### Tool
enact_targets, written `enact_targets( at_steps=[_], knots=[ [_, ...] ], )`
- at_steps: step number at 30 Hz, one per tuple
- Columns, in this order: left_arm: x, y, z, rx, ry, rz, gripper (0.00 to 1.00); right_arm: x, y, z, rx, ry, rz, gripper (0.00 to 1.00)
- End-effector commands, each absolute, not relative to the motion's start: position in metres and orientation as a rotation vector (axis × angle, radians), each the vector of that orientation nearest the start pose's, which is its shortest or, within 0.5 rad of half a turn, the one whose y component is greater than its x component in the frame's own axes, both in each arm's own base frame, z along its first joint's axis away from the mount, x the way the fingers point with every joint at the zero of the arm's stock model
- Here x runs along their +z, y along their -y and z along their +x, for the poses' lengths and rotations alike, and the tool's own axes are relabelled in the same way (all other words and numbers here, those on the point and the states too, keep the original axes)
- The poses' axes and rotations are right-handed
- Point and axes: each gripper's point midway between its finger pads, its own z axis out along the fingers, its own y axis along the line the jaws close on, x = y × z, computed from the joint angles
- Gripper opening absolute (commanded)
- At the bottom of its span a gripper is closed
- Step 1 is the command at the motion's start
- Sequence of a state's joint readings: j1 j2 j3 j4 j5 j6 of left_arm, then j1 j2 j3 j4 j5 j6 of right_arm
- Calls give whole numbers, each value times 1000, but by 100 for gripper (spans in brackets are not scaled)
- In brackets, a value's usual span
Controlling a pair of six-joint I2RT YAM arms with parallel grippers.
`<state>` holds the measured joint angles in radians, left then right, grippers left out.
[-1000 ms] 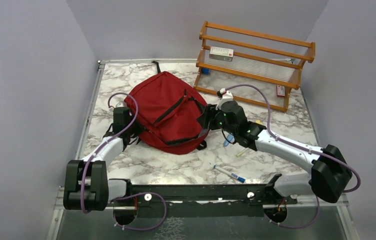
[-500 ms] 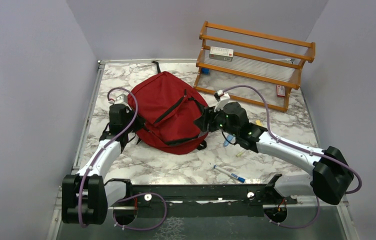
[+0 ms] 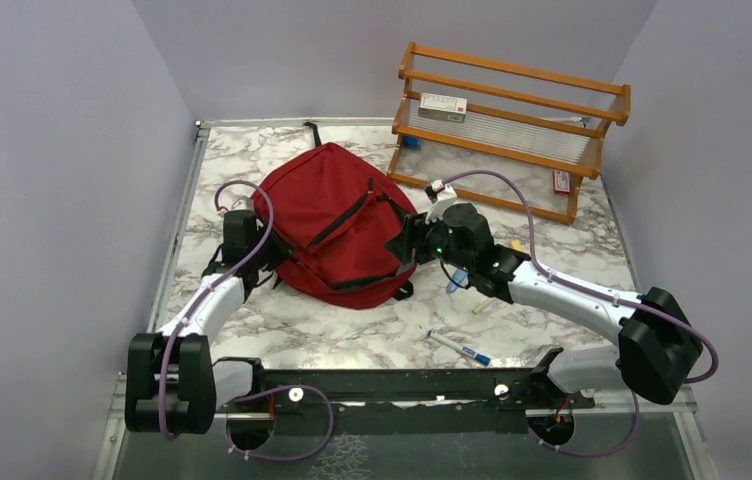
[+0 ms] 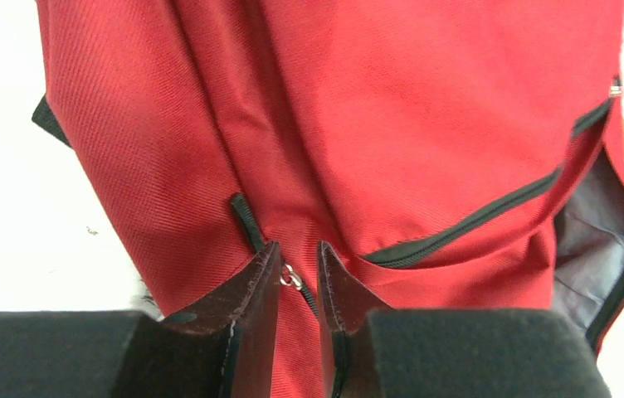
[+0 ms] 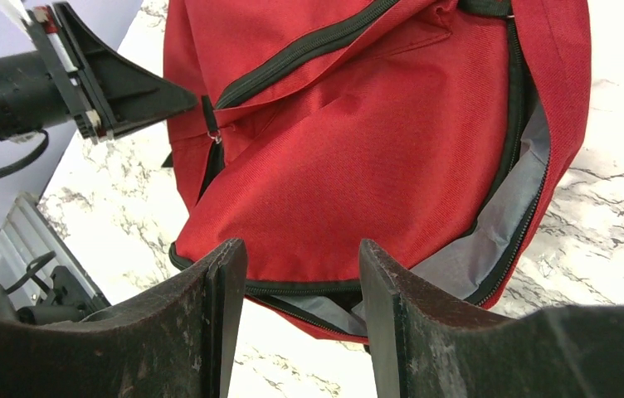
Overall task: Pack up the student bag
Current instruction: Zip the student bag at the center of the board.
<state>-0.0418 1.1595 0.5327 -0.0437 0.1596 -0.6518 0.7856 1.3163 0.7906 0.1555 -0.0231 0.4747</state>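
Because the bag (image 3: 337, 225) lies between the two arms, the overhead view sets out the whole problem. The bag lies flat on the table (image 3: 352, 335), left of centre. Its long axis runs from the far side toward the near edge, leaning slightly to the right. The left gripper (image 3: 257, 248) is against its left flank and the right gripper (image 3: 404, 243) above its right flank, so both are near. A wooden rack (image 3: 512, 130) stands at the far right, and a pen (image 3: 460, 349) lies on the near right of the table, apart from the bag.

In the left wrist view, the left gripper (image 4: 299, 269) has its fingers (image 4: 255, 290) a narrow gap apart. The small metal zipper pull (image 4: 290, 277) sits in that gap and does not look pinched. Red fabric fills the view straight ahead, and the grey lining (image 4: 587, 240) shows at the far right edge.

In the right wrist view, the right gripper (image 5: 300, 253) has its jaws wide apart with nothing between them. The bag's near rim lies just beyond the fingertips. The unzipped mouth and its grey lining (image 5: 491, 224) curve down the right side. I judge this mouth faces the right arm, which makes that arm better placed to spread it or feed things in.
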Motion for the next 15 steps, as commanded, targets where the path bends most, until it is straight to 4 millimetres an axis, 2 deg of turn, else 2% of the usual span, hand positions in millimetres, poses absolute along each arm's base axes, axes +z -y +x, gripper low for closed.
enact_targets(
  at_steps=[1, 15],
  knots=[
    [72, 61, 320, -508, -2235, -697, 24, 180, -302, 280, 814, -1996, -281, 57],
    [47, 55, 316, -456, -2278, -769, 30, 177, -302, 280, 819, -2010, -266, 57]
  ],
)
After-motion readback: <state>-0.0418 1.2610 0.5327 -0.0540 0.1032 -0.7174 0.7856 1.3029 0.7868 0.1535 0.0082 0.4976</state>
